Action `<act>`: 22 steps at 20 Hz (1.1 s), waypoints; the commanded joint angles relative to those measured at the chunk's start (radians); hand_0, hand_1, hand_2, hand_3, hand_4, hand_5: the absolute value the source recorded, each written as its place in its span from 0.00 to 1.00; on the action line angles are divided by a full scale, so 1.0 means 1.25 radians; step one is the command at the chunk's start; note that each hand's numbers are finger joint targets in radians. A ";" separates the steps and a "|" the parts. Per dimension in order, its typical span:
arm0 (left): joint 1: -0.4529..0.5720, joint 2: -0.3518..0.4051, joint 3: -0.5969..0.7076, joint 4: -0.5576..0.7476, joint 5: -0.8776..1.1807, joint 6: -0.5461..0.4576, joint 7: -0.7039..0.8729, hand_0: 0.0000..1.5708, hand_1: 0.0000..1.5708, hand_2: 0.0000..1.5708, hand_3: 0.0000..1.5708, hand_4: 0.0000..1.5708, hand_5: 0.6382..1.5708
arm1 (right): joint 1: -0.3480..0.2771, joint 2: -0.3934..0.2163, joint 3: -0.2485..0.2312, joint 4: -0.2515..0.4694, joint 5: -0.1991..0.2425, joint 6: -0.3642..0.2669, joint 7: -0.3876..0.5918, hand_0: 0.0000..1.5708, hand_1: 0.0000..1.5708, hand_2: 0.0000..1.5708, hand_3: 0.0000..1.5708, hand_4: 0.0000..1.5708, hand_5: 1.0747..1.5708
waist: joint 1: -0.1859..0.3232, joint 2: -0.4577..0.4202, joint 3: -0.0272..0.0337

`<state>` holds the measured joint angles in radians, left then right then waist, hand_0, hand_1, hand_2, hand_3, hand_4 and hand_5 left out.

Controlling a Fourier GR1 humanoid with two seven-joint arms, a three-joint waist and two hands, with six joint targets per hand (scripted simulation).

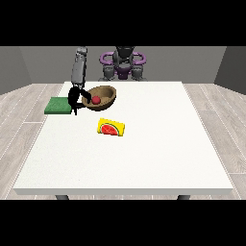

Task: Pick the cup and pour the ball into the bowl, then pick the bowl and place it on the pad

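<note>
A brown wooden bowl (104, 97) is tilted above the table at the back left, with a red ball (96, 100) inside it. The hand at the view's left (76, 97) grips the bowl's left rim, its fingers curled over the edge. A green pad (59, 105) lies flat on the table just left of that hand. A yellow cup with a watermelon print (111, 128) lies on its side in front of the bowl. The other hand does not show.
The white table (144, 153) stretches wide toward the camera. The robot's torso (123, 62) stands behind the far edge, with the grey arm (79, 67) reaching down to the bowl.
</note>
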<state>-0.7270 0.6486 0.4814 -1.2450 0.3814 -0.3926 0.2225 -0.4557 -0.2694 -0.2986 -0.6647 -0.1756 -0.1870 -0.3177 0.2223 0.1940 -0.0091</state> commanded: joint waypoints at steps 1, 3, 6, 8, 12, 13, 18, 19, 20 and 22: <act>0.033 0.015 0.018 0.052 -0.012 -0.015 -0.030 0.00 0.00 0.00 0.00 0.76 0.95 | -0.014 -0.132 0.023 0.009 0.055 -0.037 0.172 1.00 1.00 1.00 0.68 0.65 0.97 | -0.046 -0.017 0.0033; 0.052 0.031 0.038 0.084 -0.009 -0.022 -0.039 0.00 0.00 0.00 0.00 0.76 0.97 | -0.034 -0.200 0.024 0.001 0.048 0.019 0.256 1.00 1.00 1.00 0.65 0.66 0.97 | -0.068 -0.042 0.0040; 0.060 0.059 0.054 0.132 -0.028 -0.028 -0.088 0.00 0.00 0.00 0.00 0.77 0.96 | -0.090 -0.201 0.066 -0.030 0.082 0.010 0.325 1.00 1.00 1.00 0.55 0.68 0.97 | -0.100 -0.030 0.0059; 0.093 0.049 0.039 0.134 -0.032 -0.046 -0.091 0.00 0.00 0.00 0.00 0.77 0.97 | -0.081 -0.238 0.080 -0.033 0.094 0.051 0.359 1.00 1.00 1.00 0.46 0.67 0.98 | -0.113 -0.067 0.0064; 0.099 0.051 0.047 0.120 -0.021 -0.032 -0.086 0.00 0.00 0.00 0.00 0.76 0.97 | -0.099 -0.321 0.011 -0.005 0.046 0.114 0.364 1.00 1.00 1.00 0.43 0.69 0.99 | -0.122 -0.060 0.0074; 0.137 0.058 0.064 0.151 -0.048 -0.021 -0.139 0.00 0.00 0.00 0.00 0.77 0.97 | -0.078 -0.298 0.040 -0.037 0.066 0.106 0.373 1.00 1.00 1.00 0.43 0.68 0.99 | -0.146 -0.072 0.0069; 0.153 0.049 0.070 0.164 -0.047 -0.021 -0.199 0.00 0.00 0.00 0.00 0.77 0.97 | -0.074 -0.335 -0.001 -0.019 0.036 0.168 0.320 1.00 1.00 1.00 0.34 0.70 0.99 | -0.165 -0.017 0.0072; 0.136 0.095 0.073 0.135 -0.011 -0.061 -0.140 0.00 0.00 0.00 0.00 0.77 0.98 | -0.083 -0.365 -0.032 0.031 0.027 0.170 0.308 1.00 1.00 1.00 0.34 0.70 0.99 | -0.115 -0.015 0.0078; 0.166 0.086 0.078 0.167 -0.013 -0.072 -0.163 0.00 0.00 0.00 0.00 0.77 0.98 | -0.061 -0.369 -0.015 0.011 0.035 0.197 0.319 1.00 1.00 1.00 0.34 0.70 0.99 | -0.136 -0.037 0.0074; 0.144 0.112 0.086 0.198 -0.022 -0.057 -0.177 0.00 0.00 0.00 0.00 0.77 0.98 | -0.066 -0.319 -0.001 -0.003 0.047 0.159 0.297 1.00 1.00 1.00 0.24 0.71 0.99 | -0.152 -0.008 0.0074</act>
<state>-0.5522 0.7564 0.5734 -1.0361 0.3521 -0.4577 0.0268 -0.5463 -0.6801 -0.2971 -0.6701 -0.1212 0.0112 0.0788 0.0448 0.1604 -0.0002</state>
